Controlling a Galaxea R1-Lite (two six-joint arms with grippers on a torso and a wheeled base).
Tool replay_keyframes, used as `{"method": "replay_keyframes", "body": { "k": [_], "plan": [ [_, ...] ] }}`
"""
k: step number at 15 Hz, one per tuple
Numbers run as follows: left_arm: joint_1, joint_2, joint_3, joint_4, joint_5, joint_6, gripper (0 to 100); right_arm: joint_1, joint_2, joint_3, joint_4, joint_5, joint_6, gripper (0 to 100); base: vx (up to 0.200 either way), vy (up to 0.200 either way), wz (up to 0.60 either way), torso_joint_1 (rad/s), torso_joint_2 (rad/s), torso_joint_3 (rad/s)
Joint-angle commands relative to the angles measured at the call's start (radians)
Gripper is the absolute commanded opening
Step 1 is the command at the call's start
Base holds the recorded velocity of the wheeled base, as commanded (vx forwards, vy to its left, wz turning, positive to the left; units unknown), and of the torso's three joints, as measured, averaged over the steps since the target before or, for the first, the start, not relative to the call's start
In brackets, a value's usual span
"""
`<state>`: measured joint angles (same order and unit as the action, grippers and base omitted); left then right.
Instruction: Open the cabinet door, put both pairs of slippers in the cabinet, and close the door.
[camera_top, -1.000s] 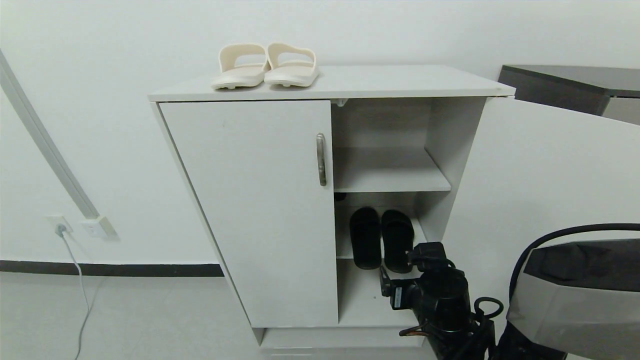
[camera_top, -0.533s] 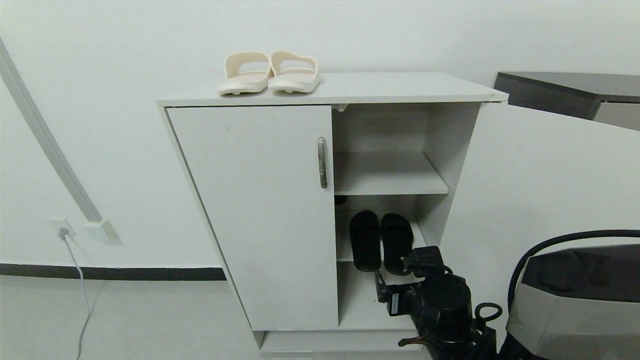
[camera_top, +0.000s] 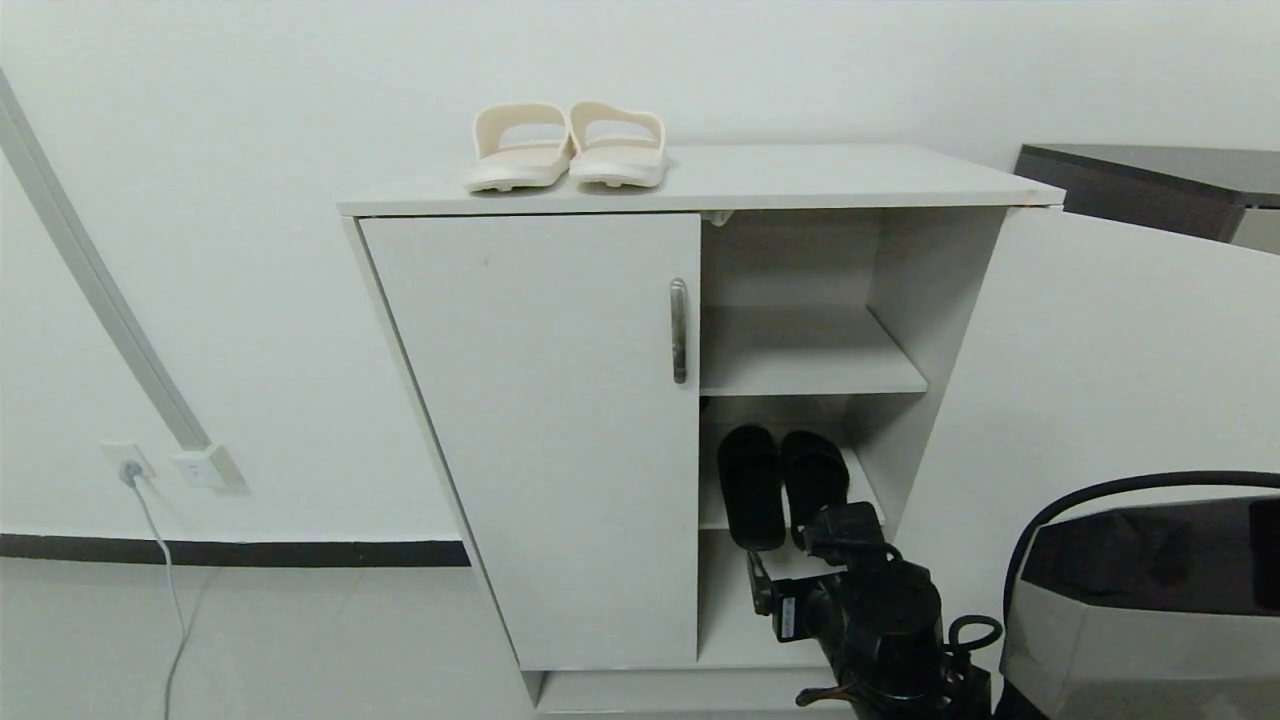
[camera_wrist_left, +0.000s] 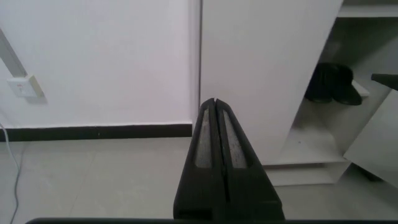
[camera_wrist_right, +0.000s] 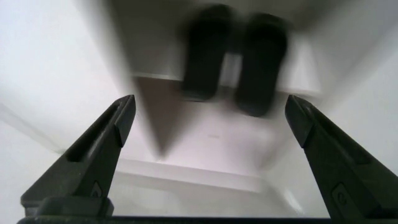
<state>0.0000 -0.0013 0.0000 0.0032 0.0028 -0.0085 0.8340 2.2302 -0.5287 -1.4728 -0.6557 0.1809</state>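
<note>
The black slippers (camera_top: 782, 485) sit side by side on the lower shelf of the cabinet (camera_top: 850, 175), and the beige slippers (camera_top: 567, 147) rest on its top, towards the left. That's two pairs and two doors: the right door (camera_top: 1100, 350) is swung wide, the left door (camera_top: 540, 430) is shut. The right wrist view adds the right gripper (camera_wrist_right: 210, 106), jaws spread wide, low before the black pair. The left wrist view gives the left gripper (camera_wrist_left: 214, 106), fingers pressed together, empty, facing the shut door. Around it all are a white wall, a pale floor and a wall socket (camera_top: 128, 463) off to the left.
</note>
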Motion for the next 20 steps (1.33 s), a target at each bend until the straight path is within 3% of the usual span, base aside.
{"method": "replay_keyframes", "body": {
  "k": [1,9,20],
  "plan": [
    [0.0,0.001,0.0,0.0,0.0,-0.001,0,-0.004,0.006,0.003,0.0,-0.001,0.0,100,0.0,0.2,0.0,-0.002,0.01,0.007],
    [0.0,0.001,0.0,0.0,0.002,-0.001,0,-0.016,0.006,0.006,-0.008,-0.001,0.0,100,0.0,0.2,0.0,0.001,0.0,0.005],
    [0.0,0.001,0.0,0.0,0.002,0.001,0,-0.038,0.012,0.065,-0.098,0.062,-0.049,100,0.0,0.0,0.0,0.0,0.0,0.0]
  ]
}}
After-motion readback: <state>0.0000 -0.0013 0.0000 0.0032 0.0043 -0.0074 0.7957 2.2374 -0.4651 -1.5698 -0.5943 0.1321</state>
